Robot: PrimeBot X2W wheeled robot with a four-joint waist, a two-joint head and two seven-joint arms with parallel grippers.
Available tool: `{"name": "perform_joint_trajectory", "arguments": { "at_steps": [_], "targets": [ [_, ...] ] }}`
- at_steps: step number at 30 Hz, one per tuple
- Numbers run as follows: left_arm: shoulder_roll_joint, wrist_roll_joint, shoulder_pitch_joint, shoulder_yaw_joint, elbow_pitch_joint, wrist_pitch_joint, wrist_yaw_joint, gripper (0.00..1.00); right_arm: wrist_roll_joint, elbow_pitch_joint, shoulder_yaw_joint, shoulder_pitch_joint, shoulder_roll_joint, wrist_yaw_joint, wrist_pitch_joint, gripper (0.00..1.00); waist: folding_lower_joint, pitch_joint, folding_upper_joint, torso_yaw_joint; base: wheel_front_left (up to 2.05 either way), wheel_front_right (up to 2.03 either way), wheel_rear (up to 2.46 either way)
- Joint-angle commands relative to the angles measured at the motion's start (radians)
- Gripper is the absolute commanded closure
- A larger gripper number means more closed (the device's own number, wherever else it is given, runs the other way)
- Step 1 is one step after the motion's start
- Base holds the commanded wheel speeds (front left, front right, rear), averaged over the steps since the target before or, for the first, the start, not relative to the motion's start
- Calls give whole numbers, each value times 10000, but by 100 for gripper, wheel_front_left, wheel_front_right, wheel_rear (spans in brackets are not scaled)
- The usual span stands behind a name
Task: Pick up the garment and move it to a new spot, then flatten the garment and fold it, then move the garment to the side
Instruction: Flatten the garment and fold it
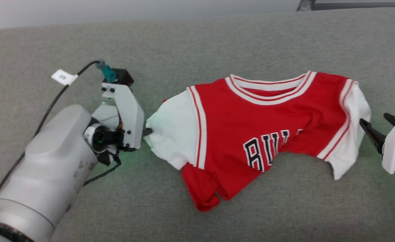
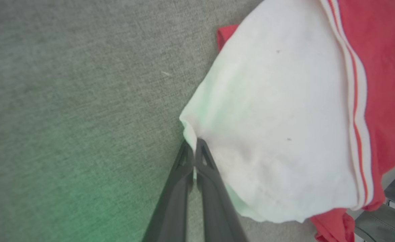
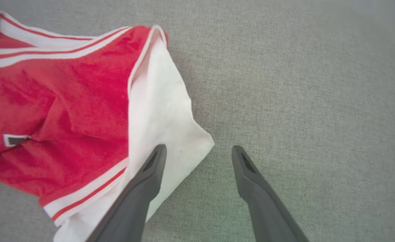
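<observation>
While the garment (image 1: 251, 124) lies rumpled on the grey cloth-covered counter (image 1: 197, 43), collar away from the robot and lower hem bunched so that the black lettering is partly folded under, the left gripper (image 2: 194, 148) is clamped tight on the outer edge of the white sleeve (image 2: 278, 134) at the garment's end on the robot's left. At the garment's opposite end the right gripper (image 3: 199, 153) stands wide apart with nothing held. One finger (image 3: 150, 168) lies over the corner of the other white sleeve (image 3: 164, 111), and its partner is over bare counter just beside that corner.

The left hold looks thin, a mere pinch of cloth at the sleeve's edge, and a firm pull could slip it free. With only one end held, a lift would likely leave the garment hanging lopsided and twisting, with the bunched hem folding further under. Should the right gripper close where it stands, it may catch only the tip of the corner, or miss.
</observation>
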Motion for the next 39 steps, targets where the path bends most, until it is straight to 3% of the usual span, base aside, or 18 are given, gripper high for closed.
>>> {"name": "perform_joint_trajectory", "arguments": {
  "at_steps": [1,16,17,19,28,39],
  "targets": [
    [-183,-43,454,-310,86,104,7,100,45,151,136,-203,-106,-10,60,0,0,156,-1,231,0,0,0],
    [-98,-485,132,-918,-284,-339,42,100,917,1861,1610,-1168,-50,1,533,0,0,699,-1,780,0,0,0],
    [-83,-519,129,-959,-273,-356,46,100,993,1934,1713,-1207,-49,4,548,10,0,693,-1,789,0,0,0],
    [-46,-580,95,-1055,-254,-370,51,100,1170,2080,1978,-1280,-63,4,710,100,0,669,-1,801,0,0,0],
    [243,-836,-101,-1346,-35,-501,51,100,1866,2441,2373,-1826,-430,-6,1343,100,0,264,-1,706,0,0,0],
    [243,-512,-1517,-1185,741,-1785,14,100,2247,2605,1769,-3508,154,-6,705,100,0,-943,-1,589,0,0,0]
  ]
}}
